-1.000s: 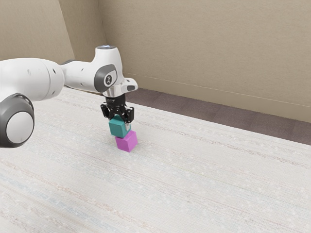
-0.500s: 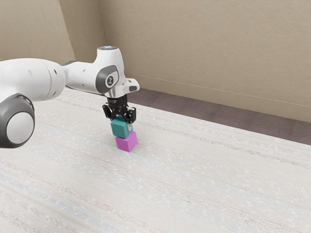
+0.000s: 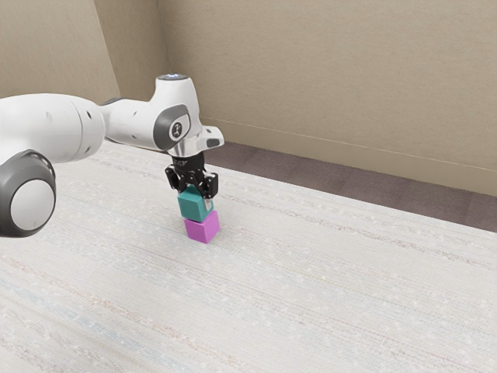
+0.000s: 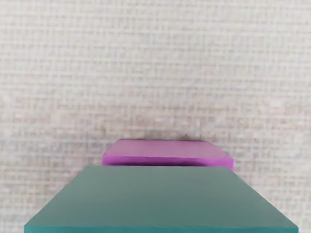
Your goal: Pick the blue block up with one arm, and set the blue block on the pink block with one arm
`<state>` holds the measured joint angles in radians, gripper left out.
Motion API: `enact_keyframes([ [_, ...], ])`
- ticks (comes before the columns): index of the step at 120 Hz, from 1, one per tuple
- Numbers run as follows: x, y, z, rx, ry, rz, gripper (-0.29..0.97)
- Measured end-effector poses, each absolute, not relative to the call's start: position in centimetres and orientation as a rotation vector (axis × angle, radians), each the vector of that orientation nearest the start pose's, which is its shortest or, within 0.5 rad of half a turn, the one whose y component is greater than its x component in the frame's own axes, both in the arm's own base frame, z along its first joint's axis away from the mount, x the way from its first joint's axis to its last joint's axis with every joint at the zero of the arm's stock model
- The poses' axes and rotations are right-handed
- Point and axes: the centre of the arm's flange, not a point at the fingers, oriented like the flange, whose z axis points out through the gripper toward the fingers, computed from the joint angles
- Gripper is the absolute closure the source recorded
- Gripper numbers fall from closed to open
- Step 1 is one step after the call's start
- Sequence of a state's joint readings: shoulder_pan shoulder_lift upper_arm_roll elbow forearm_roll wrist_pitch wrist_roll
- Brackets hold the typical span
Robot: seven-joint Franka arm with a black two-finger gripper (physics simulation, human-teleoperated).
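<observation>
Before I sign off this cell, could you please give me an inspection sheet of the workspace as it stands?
Surface: pale woven-look table, flat.
Job's things: blue block, teal in the render, appears to rest on top of the pink block, offset slightly toward the exterior view's left.
Clutter: nothing seen.
Grippers: gripper points straight down, shut on the blue block's upper part.
Cables: nothing seen.
Surroundings: beige walls; dark floor strip beyond the table.

Side camera far; wrist camera seemingly overhead, close; shared: blue block (image 3: 192, 205) (image 4: 160, 199), pink block (image 3: 203, 227) (image 4: 167, 153).
</observation>
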<state>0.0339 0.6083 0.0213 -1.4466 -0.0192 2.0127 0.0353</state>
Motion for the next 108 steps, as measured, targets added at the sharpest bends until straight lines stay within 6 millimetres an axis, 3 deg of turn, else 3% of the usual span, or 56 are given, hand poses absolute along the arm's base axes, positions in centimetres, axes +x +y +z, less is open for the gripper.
enact_keyframes([
  [21, 70.9, 3.4, 32.9, -3.150, -0.023, 0.066, 0.31],
  [45, 70.9, 3.2, 32.8, -3.156, -0.010, 0.063, 0.13],
  [73, 71.0, 2.9, 33.0, -3.158, 0.004, 0.058, 0.04],
  [89, 70.9, 3.0, 34.4, -3.157, 0.007, 0.037, 0.02],
  [97, 70.9, 3.2, 38.0, -3.154, 0.007, -0.022, 0.02],
  [103, 70.5, 3.0, 45.2, -3.147, 0.014, -0.149, 0.01],
  [108, 69.5, 2.9, 49.7, -3.143, 0.019, -0.208, 0.01],
])
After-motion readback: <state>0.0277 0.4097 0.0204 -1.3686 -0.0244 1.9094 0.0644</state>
